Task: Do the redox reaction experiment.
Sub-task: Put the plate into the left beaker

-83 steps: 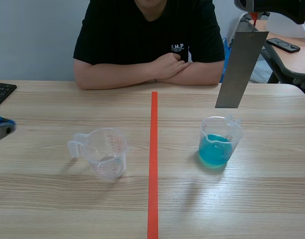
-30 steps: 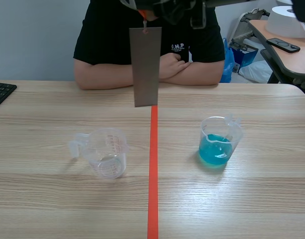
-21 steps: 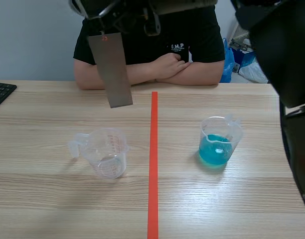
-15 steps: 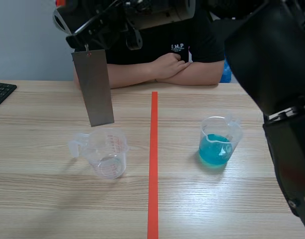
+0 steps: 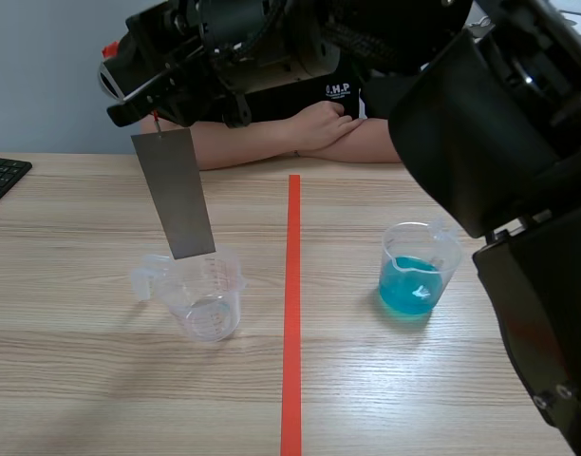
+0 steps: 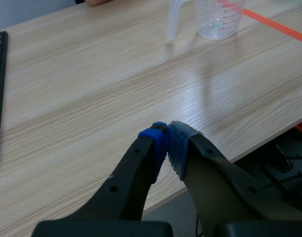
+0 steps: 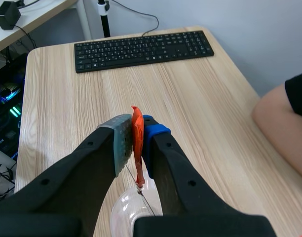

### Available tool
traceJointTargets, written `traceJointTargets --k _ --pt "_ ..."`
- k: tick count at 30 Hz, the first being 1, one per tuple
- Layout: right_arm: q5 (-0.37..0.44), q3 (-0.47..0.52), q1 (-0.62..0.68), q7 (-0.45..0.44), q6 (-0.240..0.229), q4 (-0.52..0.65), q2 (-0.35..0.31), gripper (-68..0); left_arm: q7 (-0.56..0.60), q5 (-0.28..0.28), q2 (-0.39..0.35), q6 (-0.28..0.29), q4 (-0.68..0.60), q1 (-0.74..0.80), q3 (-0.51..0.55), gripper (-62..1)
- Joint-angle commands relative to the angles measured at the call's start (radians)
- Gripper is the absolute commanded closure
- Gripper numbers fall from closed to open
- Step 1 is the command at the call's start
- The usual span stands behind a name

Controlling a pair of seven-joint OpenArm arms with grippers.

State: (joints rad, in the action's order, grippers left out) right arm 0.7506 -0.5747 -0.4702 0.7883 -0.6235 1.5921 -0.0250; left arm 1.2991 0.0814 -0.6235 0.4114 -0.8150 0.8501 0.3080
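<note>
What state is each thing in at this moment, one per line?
Right gripper: shut on tag.
Left gripper: shut, empty.
Clear cup: upright, empty.
Blue cup: upright, part-filled with blue liquid.
Strip: hangs tilted from tag, over clear cup.

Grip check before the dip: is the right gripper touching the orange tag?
Touching. The right wrist view shows the orange tag clamped in the right gripper, pressed from both sides with no gap.

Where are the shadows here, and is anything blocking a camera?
Scene view: the right arm blocks much of the right side; soft shadow beside the empty cup. Left wrist view: that cup's faint shadow stretches toward the left gripper.
</note>
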Motion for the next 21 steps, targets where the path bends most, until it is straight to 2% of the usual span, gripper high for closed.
traceJointTargets --k 1,13,21 --pt "0.007 -0.005 -0.026 -0.031 0.004 -0.006 0.003 -1.5 0.021 -0.010 -0.008 -0.002 -0.005 0.000 0.001 -3.0" --pt "-0.026 -0.023 -0.023 -0.149 0.004 -0.147 0.003 -1.5 0.021 -0.010 -0.008 -0.002 -0.005 0.000 0.001 -3.0" --pt "-0.123 -0.024 -0.023 -0.299 0.003 -0.289 0.003 -1.5 0.021 -0.010 -0.008 -0.002 -0.005 0.000 0.001 -3.0"
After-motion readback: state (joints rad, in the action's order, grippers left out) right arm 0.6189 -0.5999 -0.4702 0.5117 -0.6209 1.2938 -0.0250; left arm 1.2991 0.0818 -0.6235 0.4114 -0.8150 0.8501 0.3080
